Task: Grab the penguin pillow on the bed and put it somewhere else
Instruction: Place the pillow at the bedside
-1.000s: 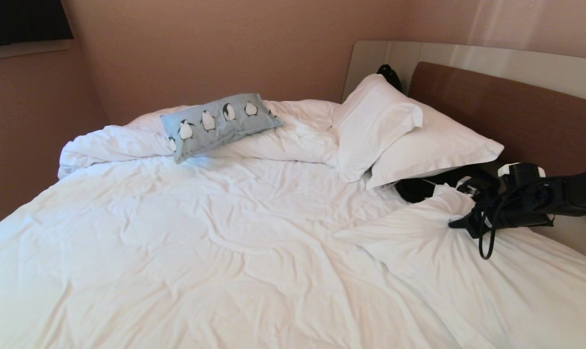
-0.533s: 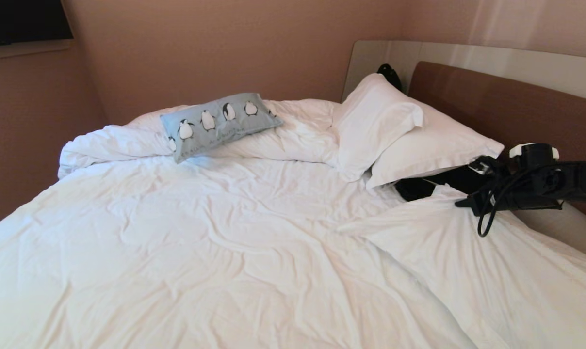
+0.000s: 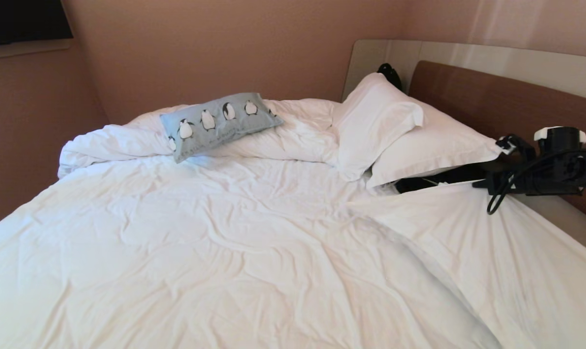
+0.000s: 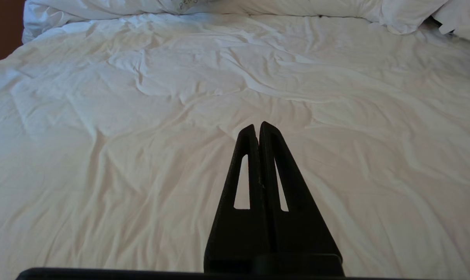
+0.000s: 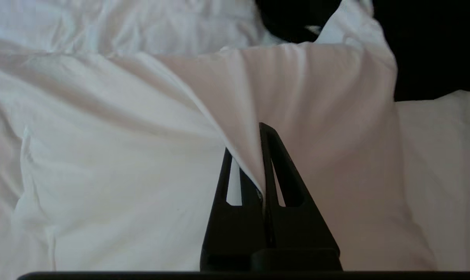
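Now we see the right gripper [image 5: 261,163] at three o'clock, clenched on the white duvet [image 3: 467,228]; left gripper [image 4: 258,130] clamped empty; penguin pillow [image 3: 219,123] at eleven

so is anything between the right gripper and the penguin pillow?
Yes. The right gripper is shut on a duvet fold by the headboard. Two white pillows sit between it and the penguin pillow, which lies across the bed.
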Motion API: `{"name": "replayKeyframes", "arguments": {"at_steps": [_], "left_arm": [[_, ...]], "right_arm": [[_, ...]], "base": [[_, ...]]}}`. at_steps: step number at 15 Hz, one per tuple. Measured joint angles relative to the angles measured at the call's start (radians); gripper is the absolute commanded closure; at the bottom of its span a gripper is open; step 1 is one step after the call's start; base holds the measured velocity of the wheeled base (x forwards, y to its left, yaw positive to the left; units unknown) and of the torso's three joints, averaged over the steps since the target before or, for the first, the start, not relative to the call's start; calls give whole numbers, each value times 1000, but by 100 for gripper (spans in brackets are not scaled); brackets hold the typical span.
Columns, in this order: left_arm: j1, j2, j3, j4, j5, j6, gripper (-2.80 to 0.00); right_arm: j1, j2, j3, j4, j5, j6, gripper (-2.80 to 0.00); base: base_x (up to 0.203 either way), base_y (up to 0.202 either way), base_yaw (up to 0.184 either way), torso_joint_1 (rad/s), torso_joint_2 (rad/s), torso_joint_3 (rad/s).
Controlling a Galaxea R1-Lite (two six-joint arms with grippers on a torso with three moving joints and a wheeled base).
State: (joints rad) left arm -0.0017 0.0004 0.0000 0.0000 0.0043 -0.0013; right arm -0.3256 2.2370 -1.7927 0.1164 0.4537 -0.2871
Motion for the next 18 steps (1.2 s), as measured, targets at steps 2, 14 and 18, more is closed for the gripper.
{"name": "replayKeyframes", "arguments": {"at_steps": [2,14,18], "left_arm": [[0,0,0,0,0,0,0],[0,0,0,0,0,0,0],[0,0,0,0,0,0,0]], "right_arm": [[-35,0,-39,1,22,41,0],[-192,-6,-131,-87,42,115,0],[-222,3,-132,-159,0,111,0]], "base": [[0,0,0,0,0,0],[0,0,0,0,0,0],[0,0,0,0,0,0]]}}
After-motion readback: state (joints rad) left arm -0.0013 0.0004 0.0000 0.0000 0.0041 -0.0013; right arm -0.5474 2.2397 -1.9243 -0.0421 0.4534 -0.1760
